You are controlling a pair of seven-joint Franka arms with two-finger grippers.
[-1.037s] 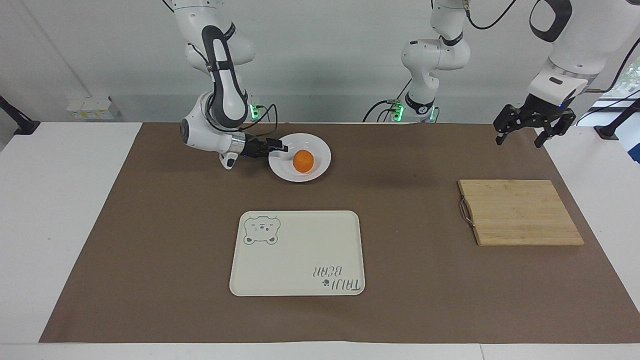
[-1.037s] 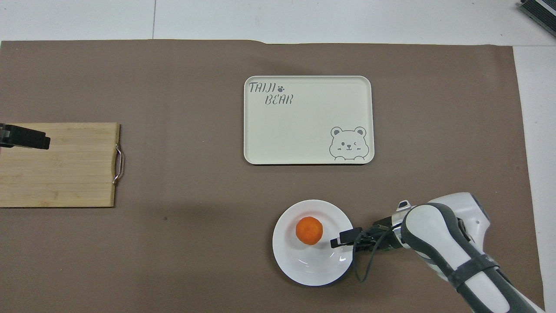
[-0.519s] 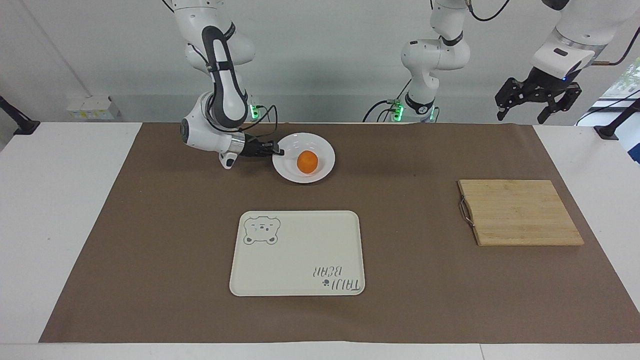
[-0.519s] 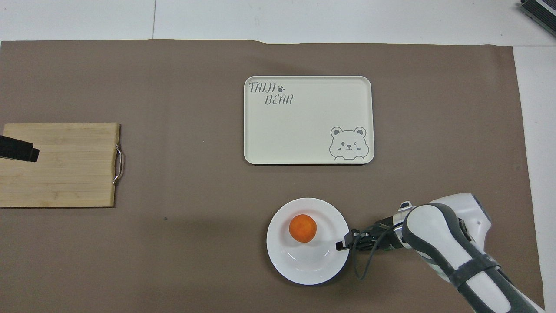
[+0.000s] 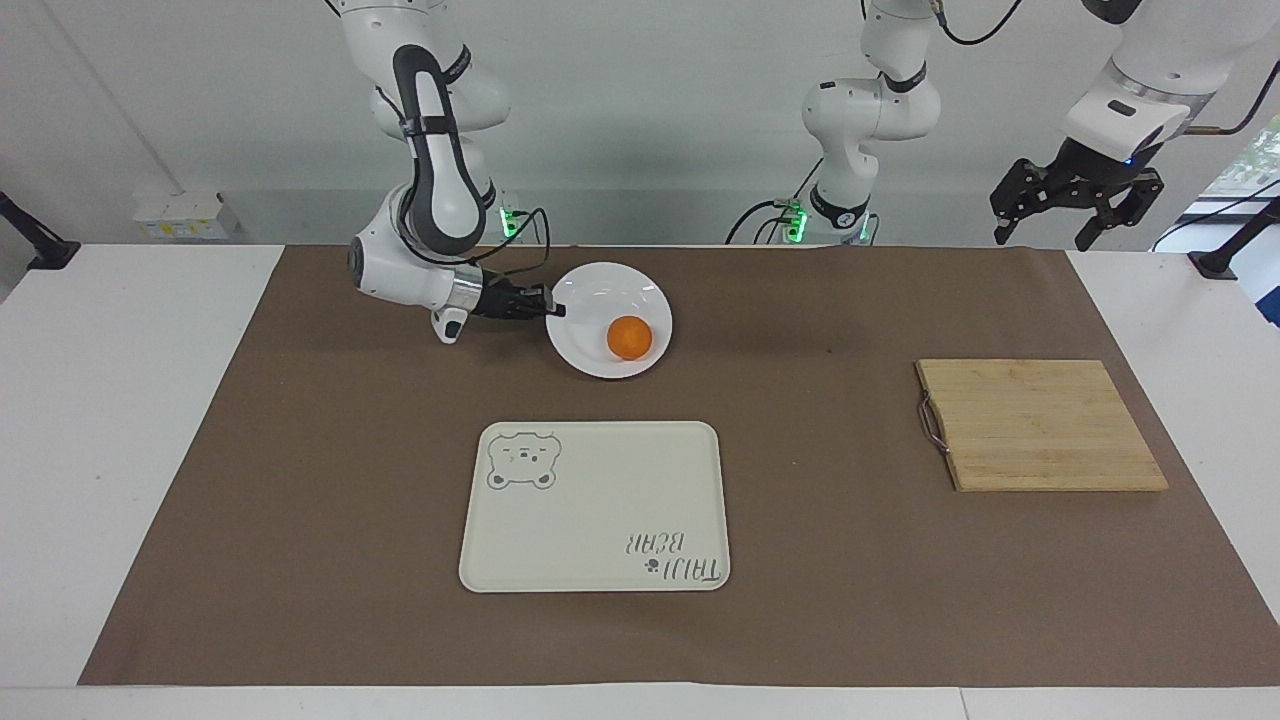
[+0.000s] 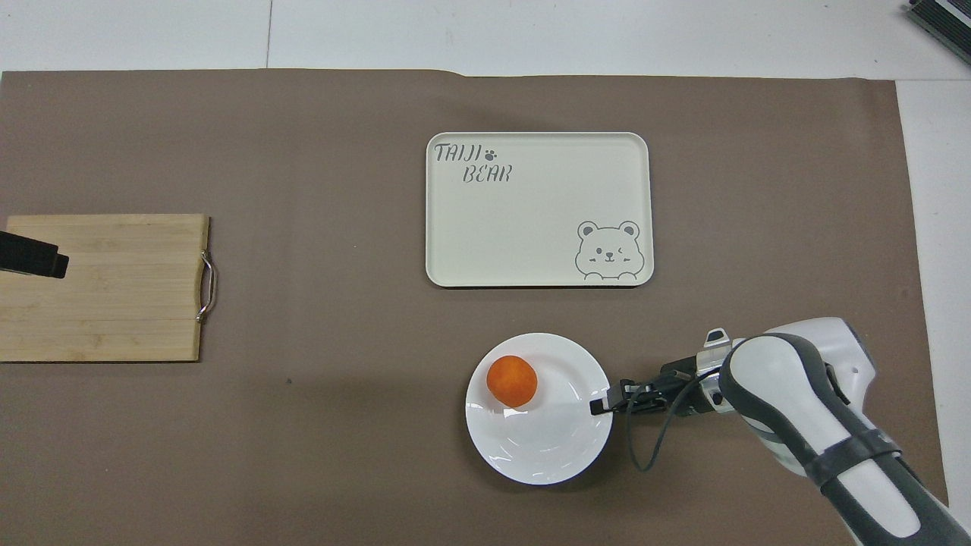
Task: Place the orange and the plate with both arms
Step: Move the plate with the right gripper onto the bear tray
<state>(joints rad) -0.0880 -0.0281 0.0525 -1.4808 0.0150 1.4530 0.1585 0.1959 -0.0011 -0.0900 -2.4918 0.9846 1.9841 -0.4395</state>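
One orange [image 5: 629, 337] sits in one white plate [image 5: 600, 285], nearer the robots than the single tray [image 5: 594, 506]. Right end effector [image 5: 553, 308] is clamped on the plate's rim. Left end effector [image 5: 1075, 205], spread wide and empty, hangs above the bench [image 5: 830, 560] near the one cutting board [image 5: 1040, 425].

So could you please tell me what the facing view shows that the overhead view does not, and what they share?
Facing only: the whole open left gripper, raised near the table's edge at the left arm's end, and both arms' bases.
Overhead only: just a black tip of the left gripper over the bamboo cutting board.
Both: the right gripper shut on the round white plate's rim, the small orange fruit on it, the cream bear tray.
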